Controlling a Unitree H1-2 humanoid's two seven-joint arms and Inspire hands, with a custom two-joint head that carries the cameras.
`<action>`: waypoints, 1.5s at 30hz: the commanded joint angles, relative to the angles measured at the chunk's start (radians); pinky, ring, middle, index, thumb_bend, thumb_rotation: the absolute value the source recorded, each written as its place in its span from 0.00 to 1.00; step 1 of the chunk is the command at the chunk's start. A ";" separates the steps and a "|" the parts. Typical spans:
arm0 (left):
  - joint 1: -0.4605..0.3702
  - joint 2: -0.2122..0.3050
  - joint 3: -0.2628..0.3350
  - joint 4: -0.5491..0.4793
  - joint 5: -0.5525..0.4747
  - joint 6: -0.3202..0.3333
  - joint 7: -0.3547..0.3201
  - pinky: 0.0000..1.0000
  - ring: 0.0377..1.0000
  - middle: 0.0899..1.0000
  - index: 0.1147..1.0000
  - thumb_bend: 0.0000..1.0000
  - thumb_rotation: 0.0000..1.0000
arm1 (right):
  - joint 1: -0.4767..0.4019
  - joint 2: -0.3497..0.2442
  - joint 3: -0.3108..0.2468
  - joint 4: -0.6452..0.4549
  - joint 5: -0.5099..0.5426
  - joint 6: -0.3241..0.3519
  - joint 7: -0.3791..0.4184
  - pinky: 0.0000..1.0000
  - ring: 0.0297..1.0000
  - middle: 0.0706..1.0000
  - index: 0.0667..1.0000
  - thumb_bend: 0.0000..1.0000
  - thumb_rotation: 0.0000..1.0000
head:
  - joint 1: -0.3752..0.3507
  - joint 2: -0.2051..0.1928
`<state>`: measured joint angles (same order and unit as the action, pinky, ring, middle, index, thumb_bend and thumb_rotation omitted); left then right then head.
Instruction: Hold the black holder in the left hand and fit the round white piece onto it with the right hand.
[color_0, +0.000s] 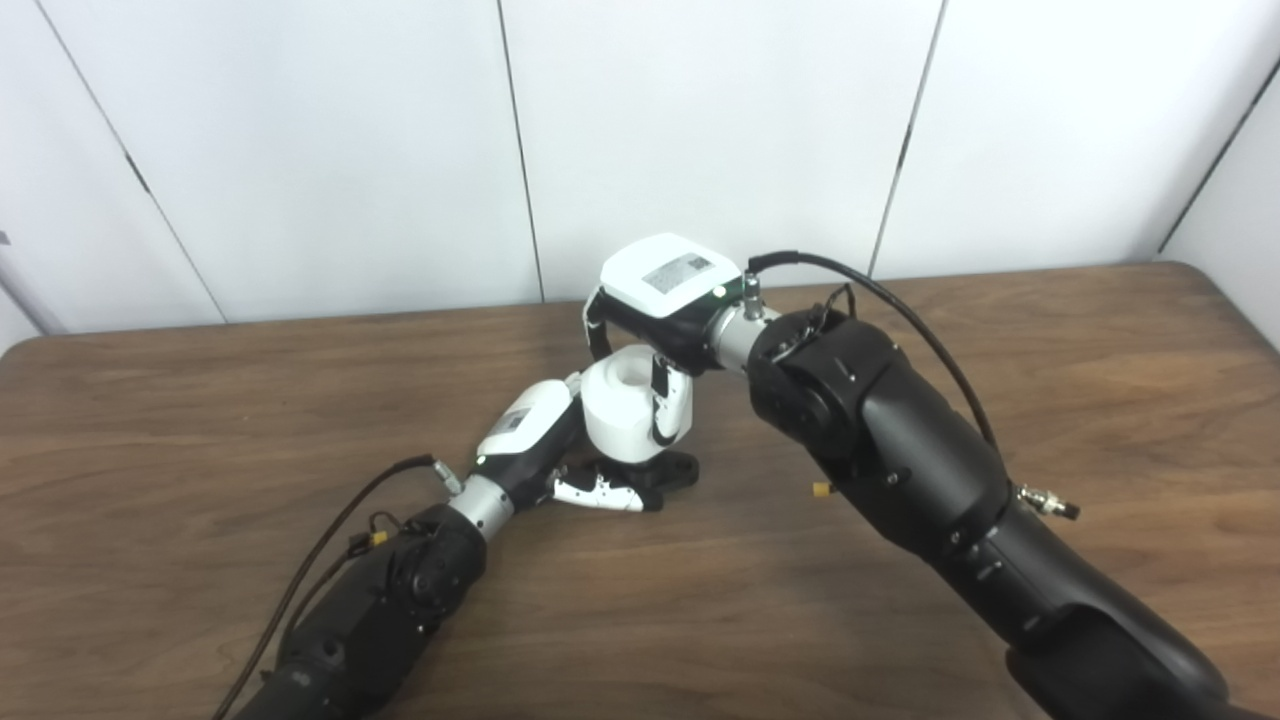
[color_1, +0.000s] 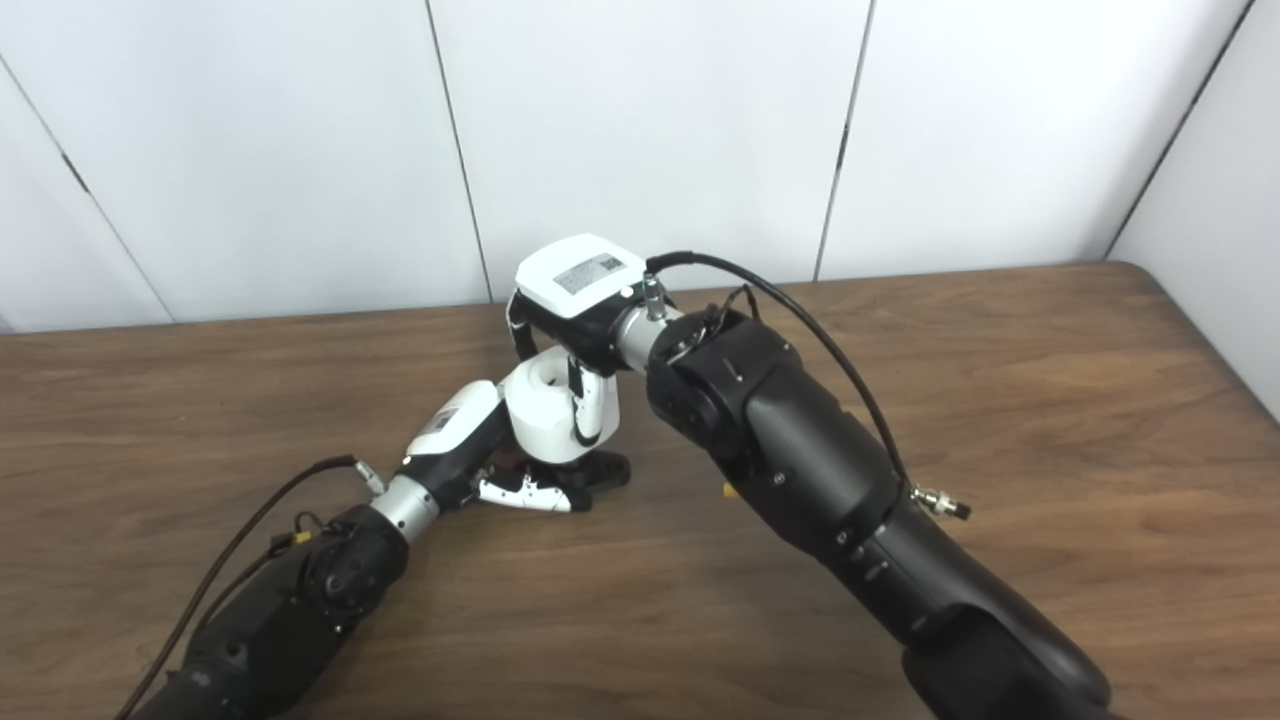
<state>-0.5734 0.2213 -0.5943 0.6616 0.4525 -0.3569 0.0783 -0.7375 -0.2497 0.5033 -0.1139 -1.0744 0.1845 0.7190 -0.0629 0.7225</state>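
The round white piece sits directly on top of the black holder, which rests on the wooden table. My right hand reaches over from above, its fingers wrapped down around the white piece. My left hand lies low on the table at the holder's left side, with its thumb and fingers closed around the holder's base. Most of the holder is hidden under the white piece and the hands. In the right eye view the same stack shows, with the white piece over the holder.
The dark right forearm crosses the table's right half, with a cable looping over it. The left forearm comes up from the bottom left. White wall panels stand behind the table's far edge.
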 joint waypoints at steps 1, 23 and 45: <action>0.087 -0.055 -0.077 0.061 0.070 0.039 -0.113 1.00 1.00 0.94 0.41 0.52 0.06 | 0.001 0.009 0.031 -0.006 0.025 -0.019 0.054 0.96 0.88 0.79 0.44 0.53 0.14 | -0.001 0.001; 0.090 -0.041 -0.076 0.053 0.055 0.032 -0.137 1.00 1.00 0.94 0.41 0.52 0.06 | -0.025 -0.027 0.037 -0.011 0.031 -0.046 0.075 0.97 0.88 0.79 0.44 0.53 0.14 | -0.003 0.007; 0.094 -0.037 -0.071 0.048 0.048 0.027 -0.136 1.00 1.00 0.94 0.41 0.52 0.06 | 0.003 -0.059 0.049 0.008 0.006 -0.073 0.050 0.98 0.88 0.81 0.44 0.53 0.14 | -0.010 0.010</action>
<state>-0.5750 0.2208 -0.5957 0.6615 0.4511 -0.3592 0.0766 -0.7401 -0.2886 0.5403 -0.1259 -1.0582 0.1314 0.7466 -0.0721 0.7317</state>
